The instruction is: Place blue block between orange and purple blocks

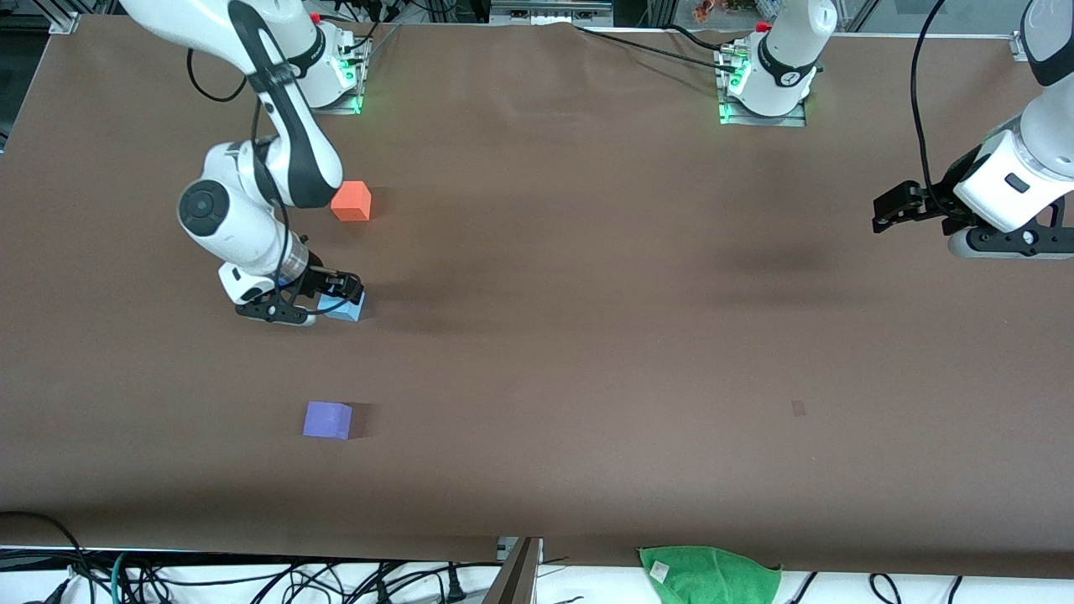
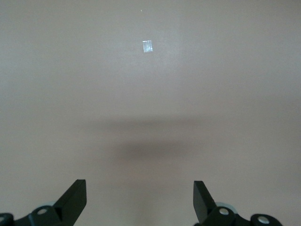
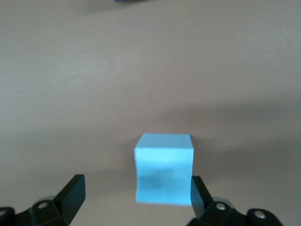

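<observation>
Your right gripper (image 1: pixel 340 295) is low at the blue block (image 1: pixel 346 309), which sits on the brown table (image 1: pixel 587 294) toward the right arm's end. In the right wrist view the blue block (image 3: pixel 164 168) lies between the two fingers (image 3: pixel 75 190) with the jaws spread wide: one finger is just beside a face of the cube, perhaps touching it, and the other stands well clear, so nothing is clamped. The cube rests on the tabletop.

The orange block (image 1: pixel 351 201) sits farther from the front camera than the blue one, and the purple block (image 1: pixel 327 419) sits nearer to that camera. The blue cube lies between them, roughly in line with both and apart from each. A sliver of the purple block (image 3: pixel 127 1) shows at the edge of the right wrist view.

Your left gripper (image 1: pixel 891 207) waits in the air over the left arm's end of the table. Its fingers (image 2: pixel 75 197) are wide apart and hold nothing; below them you see only bare tabletop with a small pale mark (image 2: pixel 147 46).

A green cloth (image 1: pixel 709 572) lies at the table edge closest to the front camera.
</observation>
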